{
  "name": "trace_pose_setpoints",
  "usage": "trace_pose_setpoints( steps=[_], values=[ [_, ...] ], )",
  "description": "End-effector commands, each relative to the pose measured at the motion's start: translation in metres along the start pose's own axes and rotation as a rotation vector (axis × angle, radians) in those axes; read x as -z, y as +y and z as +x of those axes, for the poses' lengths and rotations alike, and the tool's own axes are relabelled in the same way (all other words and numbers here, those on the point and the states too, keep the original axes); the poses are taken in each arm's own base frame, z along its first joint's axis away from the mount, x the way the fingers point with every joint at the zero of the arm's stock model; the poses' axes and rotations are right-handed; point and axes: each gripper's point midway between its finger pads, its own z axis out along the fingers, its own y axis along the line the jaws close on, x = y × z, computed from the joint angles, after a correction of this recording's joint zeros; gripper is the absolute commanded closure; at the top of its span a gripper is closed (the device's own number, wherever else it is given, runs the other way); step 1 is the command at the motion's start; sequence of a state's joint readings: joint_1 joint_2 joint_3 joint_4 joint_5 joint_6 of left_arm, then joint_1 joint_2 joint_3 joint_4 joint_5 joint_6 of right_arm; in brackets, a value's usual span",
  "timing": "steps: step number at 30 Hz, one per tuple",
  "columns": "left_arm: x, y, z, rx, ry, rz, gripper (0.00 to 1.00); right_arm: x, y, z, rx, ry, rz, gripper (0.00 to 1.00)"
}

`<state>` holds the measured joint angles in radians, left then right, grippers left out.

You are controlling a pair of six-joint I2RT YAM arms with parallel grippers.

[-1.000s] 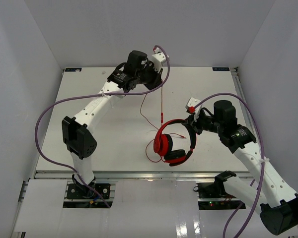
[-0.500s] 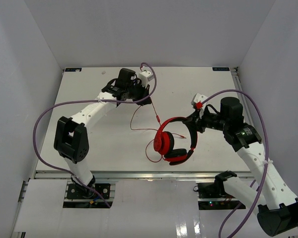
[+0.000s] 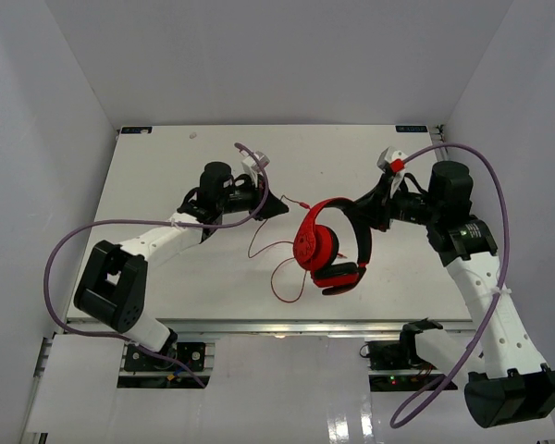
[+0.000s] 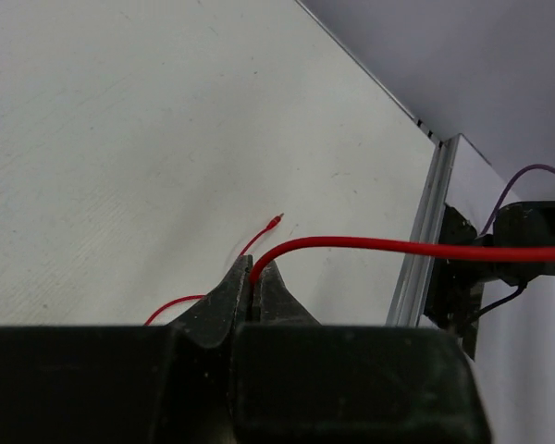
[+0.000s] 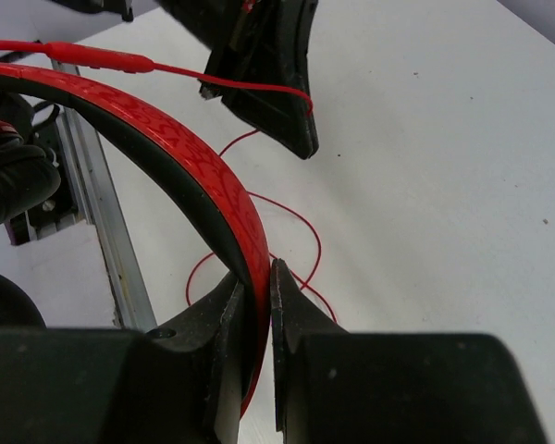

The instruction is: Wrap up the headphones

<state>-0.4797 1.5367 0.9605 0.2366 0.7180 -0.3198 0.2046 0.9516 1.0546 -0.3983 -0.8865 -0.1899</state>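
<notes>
Holding one headphones [image 3: 316, 245]: right end effector [image 5: 256, 273] clamps the headband [image 5: 194, 148], left end effector [image 4: 252, 287] pinches the cable [image 4: 398, 246].

Bright, even, diffuse light with faint shadows; glare streaks at 6 o'clock overhead; the left gripper [image 4: 252, 296] looks slightly soft, perhaps defocused.

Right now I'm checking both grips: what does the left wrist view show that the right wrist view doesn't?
Only left wrist: the plug end of the cable, poking out past the pinch. Only right wrist: the right gripper shut on the headphones at the headband, with cable loops on the table below. Both: the red cable, the left gripper shut on it, the white table.
</notes>
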Motion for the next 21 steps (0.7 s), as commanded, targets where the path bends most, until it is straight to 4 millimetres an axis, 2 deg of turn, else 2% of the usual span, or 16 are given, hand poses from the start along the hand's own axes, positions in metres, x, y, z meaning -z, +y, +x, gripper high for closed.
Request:
trace_pose_setpoints(
  steps=[1,12,21],
  values=[
    [0.008,-0.038,-0.038,-0.041,-0.171,0.136,0.92,0.006,-0.001,-0.047,-0.038,-0.109,-0.012,0.92],
    [-0.020,-0.049,-0.002,-0.014,-0.148,0.171,0.83,0.010,-0.042,-0.070,-0.220,-0.176,0.107,0.92],
    [-0.028,-0.058,0.022,0.006,-0.158,0.186,0.79,0.019,-0.073,-0.071,-0.380,-0.234,0.180,0.92]
  ],
)
